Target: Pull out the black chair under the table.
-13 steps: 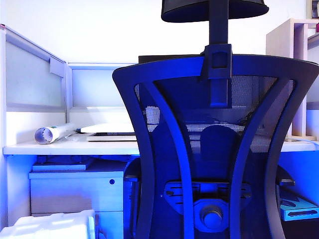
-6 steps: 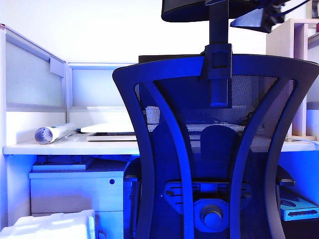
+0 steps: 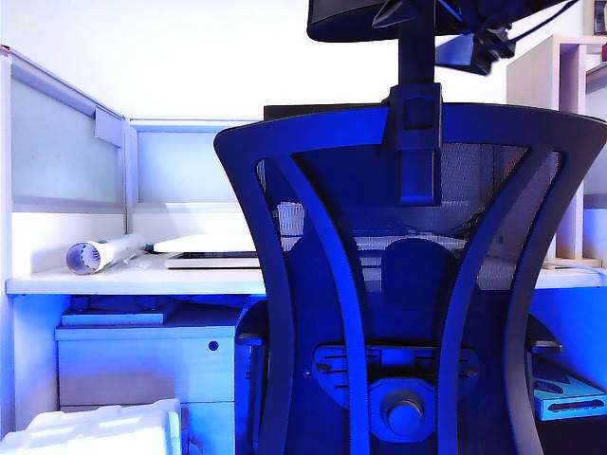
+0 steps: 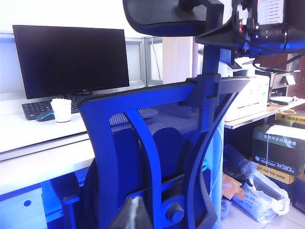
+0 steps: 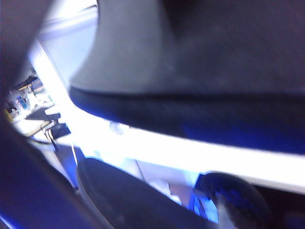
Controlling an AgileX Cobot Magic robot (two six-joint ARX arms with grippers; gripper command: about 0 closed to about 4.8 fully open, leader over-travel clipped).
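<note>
The black chair (image 3: 408, 284) stands tucked against the front edge of the desk (image 3: 133, 282), seat beneath it, so the backrest faces outward for pulling. The right hand (image 3: 465, 45) is at the headrest (image 3: 360, 21), the highest graspable part; it is mostly open, though whether it is closing cannot be determined. The left hand (image 4: 131, 217) is low behind the backrest, closed and empty.

black chair (image 4: 157, 143) tucked under table (image 4: 43, 143), monitor (image 4: 71, 59), keyboard (image 4: 35, 109)
</note>
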